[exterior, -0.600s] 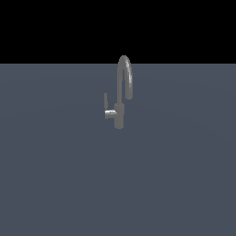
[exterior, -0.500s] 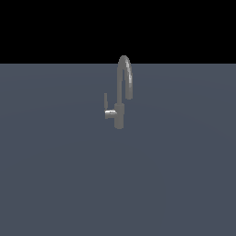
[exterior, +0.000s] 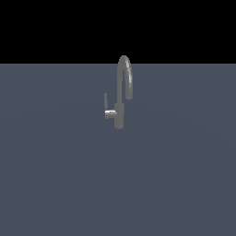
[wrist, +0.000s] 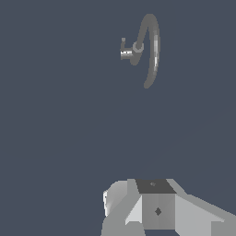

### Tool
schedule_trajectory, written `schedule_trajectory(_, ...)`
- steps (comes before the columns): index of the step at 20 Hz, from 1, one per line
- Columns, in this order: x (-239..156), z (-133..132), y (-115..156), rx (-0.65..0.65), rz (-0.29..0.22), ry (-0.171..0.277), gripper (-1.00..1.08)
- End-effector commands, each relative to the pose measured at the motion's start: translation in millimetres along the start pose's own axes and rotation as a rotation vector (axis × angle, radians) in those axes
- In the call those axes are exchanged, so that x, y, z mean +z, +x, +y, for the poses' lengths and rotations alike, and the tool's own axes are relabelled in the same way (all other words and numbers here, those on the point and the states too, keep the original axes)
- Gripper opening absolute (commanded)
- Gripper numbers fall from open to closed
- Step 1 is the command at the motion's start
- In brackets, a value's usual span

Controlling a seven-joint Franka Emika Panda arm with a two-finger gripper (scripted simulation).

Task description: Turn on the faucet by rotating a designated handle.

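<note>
The faucet [exterior: 120, 110] stands alone on the dark grey-blue surface, its arched spout [exterior: 125, 76] rising and curving toward the exterior view's right. The handle [exterior: 105, 100] is a thin flat lever pointing up from a shiny stub [exterior: 110, 113] on the base's left side in the exterior view. The wrist view looks down on the faucet [wrist: 150, 50] and handle [wrist: 123, 44] from far off. Only grey and white parts of my gripper [wrist: 154, 205] show at that picture's edge, well apart from the faucet. Its fingertips are not clear enough to judge. No arm appears in the exterior view.
The flat grey-blue surface [exterior: 118, 184] stretches all around the faucet, under a black background behind it.
</note>
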State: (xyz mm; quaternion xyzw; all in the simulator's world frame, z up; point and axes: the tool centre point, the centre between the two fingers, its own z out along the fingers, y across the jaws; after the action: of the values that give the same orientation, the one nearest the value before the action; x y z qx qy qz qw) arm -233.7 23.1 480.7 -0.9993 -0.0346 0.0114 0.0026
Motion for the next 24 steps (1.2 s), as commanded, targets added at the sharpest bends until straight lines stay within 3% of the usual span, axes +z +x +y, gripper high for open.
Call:
schedule_trajectory(1,0,0,0,-0.001,0.000,0.000,-1.00)
schedule_trajectory(7,-9,-2,1,0.030,0.029,-0.006,-1.00)
schedule_trajectory(12,-25,-8,4,0.090,0.087,-0.018,-1.00)
schedule_trajectory(24,-88,-46,14,0.346,0.328,-0.079,-1.00)
